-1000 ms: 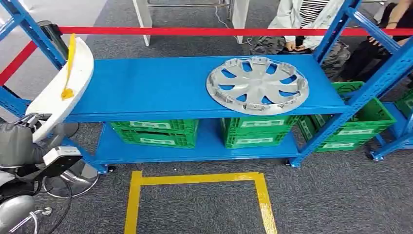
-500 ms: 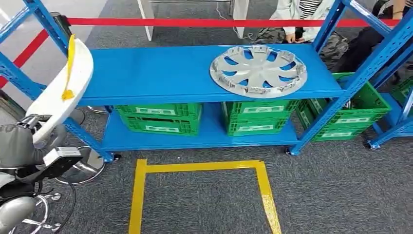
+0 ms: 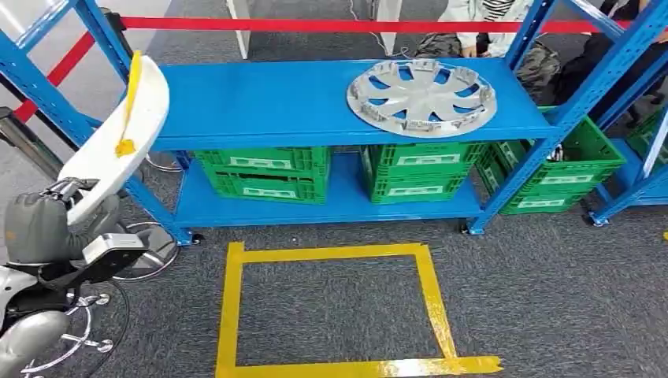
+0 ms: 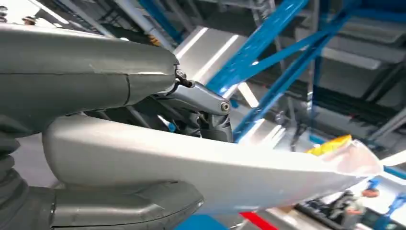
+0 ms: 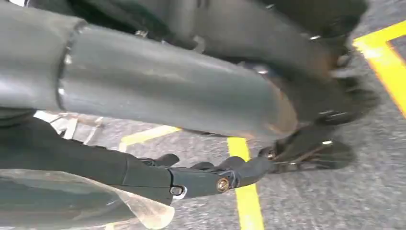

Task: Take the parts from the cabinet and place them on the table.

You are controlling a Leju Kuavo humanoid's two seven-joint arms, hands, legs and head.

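My left hand (image 3: 41,229) grips the lower end of a long white curved part (image 3: 118,142) with a yellow mark near its middle. The part leans up towards the left post of the blue cabinet (image 3: 260,102). Close up in the left wrist view, the same white part (image 4: 201,167) lies between the thumb and the palm of the left hand (image 4: 86,96). A silver wheel cover (image 3: 421,96) lies flat on the right half of the cabinet's upper shelf. My right hand (image 5: 201,175) hangs over the grey carpet, fingers stretched out and holding nothing.
Green crates (image 3: 264,173) fill the lower shelf, and more (image 3: 551,177) stand to the right. A yellow tape square (image 3: 335,311) marks the carpet before the cabinet. Red barrier tape (image 3: 315,25) runs behind it, with people (image 3: 480,31) beyond. A chrome stool base (image 3: 150,252) stands at the left.
The whole picture has shifted: the cabinet sits higher and farther off, and the near side of the yellow square has come into view. My left hand still holds the white part.
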